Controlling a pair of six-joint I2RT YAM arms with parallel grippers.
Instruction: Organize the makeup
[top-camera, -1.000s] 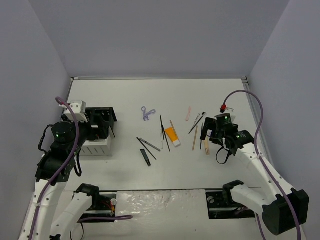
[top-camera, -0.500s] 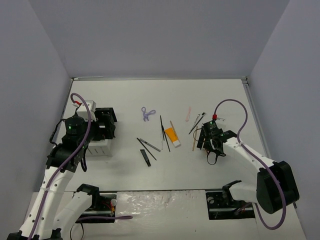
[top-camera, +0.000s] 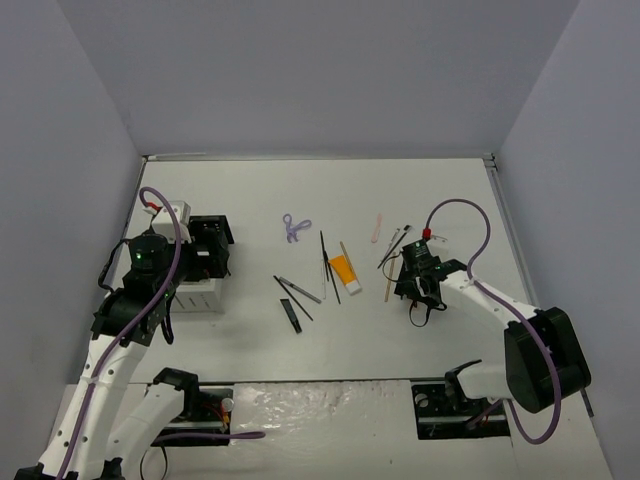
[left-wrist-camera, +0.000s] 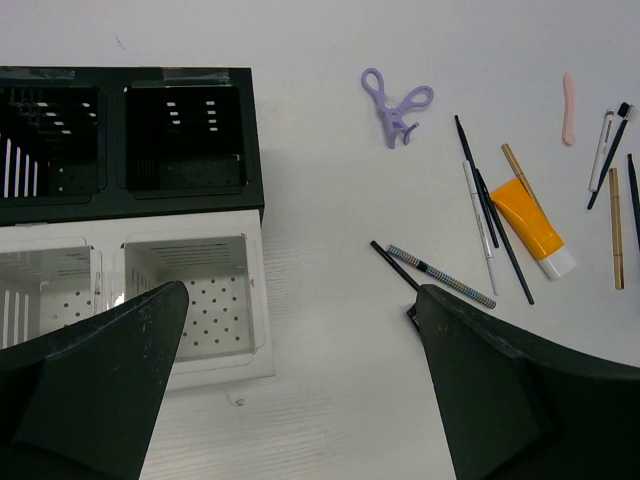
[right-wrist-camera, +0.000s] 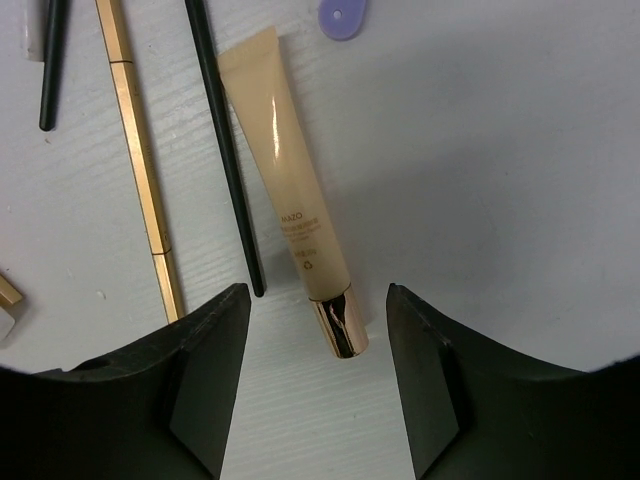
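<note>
The right fingers (right-wrist-camera: 205, 385) have drawn in from full spread to roughly half. They now straddle the capped end of a beige tube (right-wrist-camera: 285, 200), one on each side. Bare counter (right-wrist-camera: 500, 150) shows in both gaps, so nothing is gripped yet. Over the same second that arm has come down low over the cluster.

Just inside the finger on the left of the wrist view lies the tip of a black pencil (right-wrist-camera: 225, 150), and outside it a gold stick (right-wrist-camera: 135, 130). A lilac tool (right-wrist-camera: 345, 15) peeks in well ahead of the tips.

This looks like the start of a pick, and the pencil is close enough to be caught along with the tube.

The left fingers (left-wrist-camera: 100, 390) remain fully spread and empty over the organizer (left-wrist-camera: 190, 213), with the orange tube (left-wrist-camera: 530, 225) well off to their right.
</note>
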